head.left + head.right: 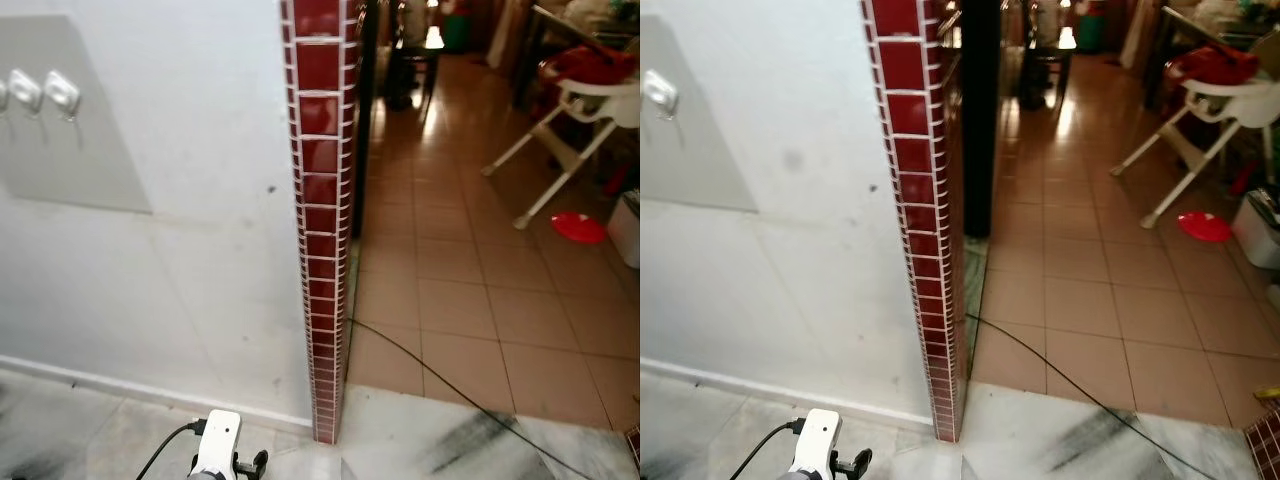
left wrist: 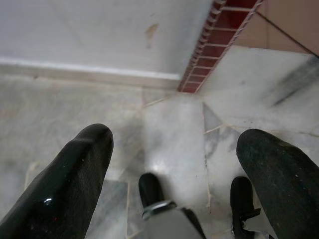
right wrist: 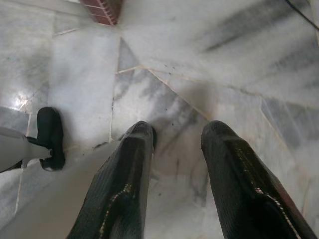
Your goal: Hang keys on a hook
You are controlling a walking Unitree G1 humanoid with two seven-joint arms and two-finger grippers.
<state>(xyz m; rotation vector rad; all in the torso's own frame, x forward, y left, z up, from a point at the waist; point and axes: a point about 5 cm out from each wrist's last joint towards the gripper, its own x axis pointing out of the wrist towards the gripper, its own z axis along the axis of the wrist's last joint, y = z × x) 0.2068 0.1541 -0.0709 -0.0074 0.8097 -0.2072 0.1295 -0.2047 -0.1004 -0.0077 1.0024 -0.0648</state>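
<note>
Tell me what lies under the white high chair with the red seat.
Under the white high chair with the red seat is brown tiled floor, with a red round plate by its front leg. The floor beyond its legs is hidden by clutter.

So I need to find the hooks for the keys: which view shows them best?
The left eye view: three white hooks sit on a grey wall panel at upper left. The right eye view catches just one at its left edge. The wrist views look down at marble floor.

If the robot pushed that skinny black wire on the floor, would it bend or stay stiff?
The thin black cable would likely flop and bend, since it already curves loosely across the brown floor tiles. It looks light, so it would probably slide rather than resist.
</note>
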